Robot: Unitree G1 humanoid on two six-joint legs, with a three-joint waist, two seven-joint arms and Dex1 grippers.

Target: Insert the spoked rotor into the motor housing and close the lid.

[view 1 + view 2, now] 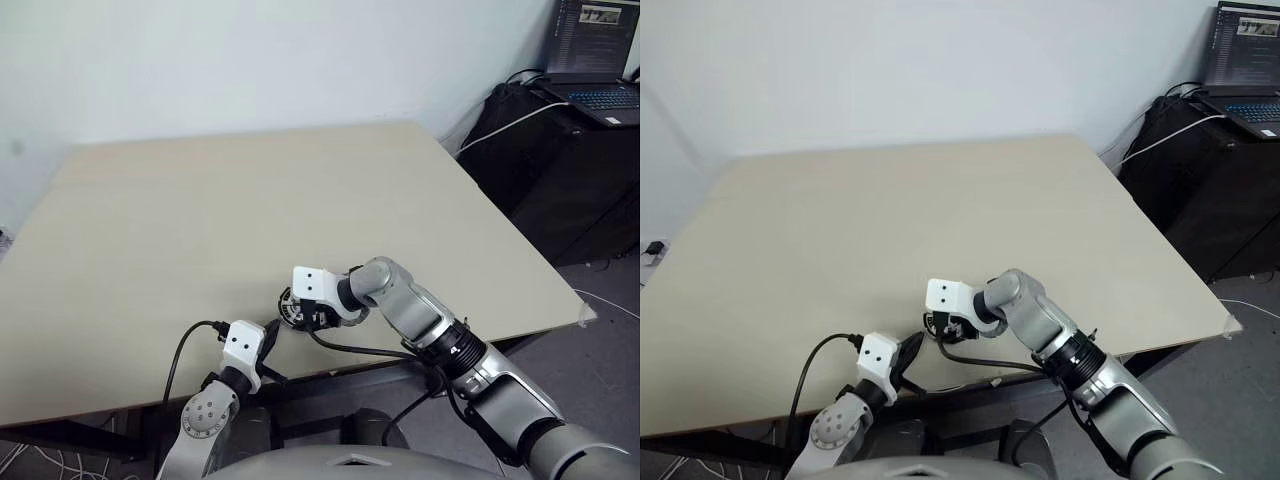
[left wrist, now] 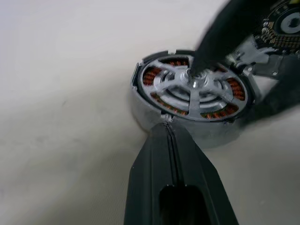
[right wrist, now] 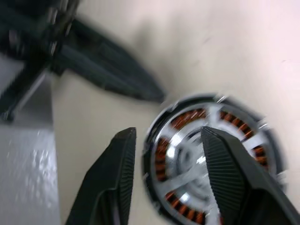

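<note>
The spoked rotor (image 2: 168,86) lies inside the motor housing (image 2: 140,110), silver spokes over copper windings, near the table's front edge (image 1: 292,305). My left gripper (image 2: 168,129) is shut, its tip against the housing's near rim. My right gripper (image 3: 168,136) is open, reaching in from the right and angled down. One of its fingers (image 3: 117,168) stands outside the rim and the other is over the spokes. In the left wrist view, a dark finger (image 2: 220,37) of the right gripper hangs above the hub. The lid is out of view.
The beige table (image 1: 250,200) stretches wide behind the parts. Its front edge runs just below both grippers. A black stand with a laptop (image 1: 600,95) sits off the table's right side. A black cable (image 1: 185,350) loops by my left wrist.
</note>
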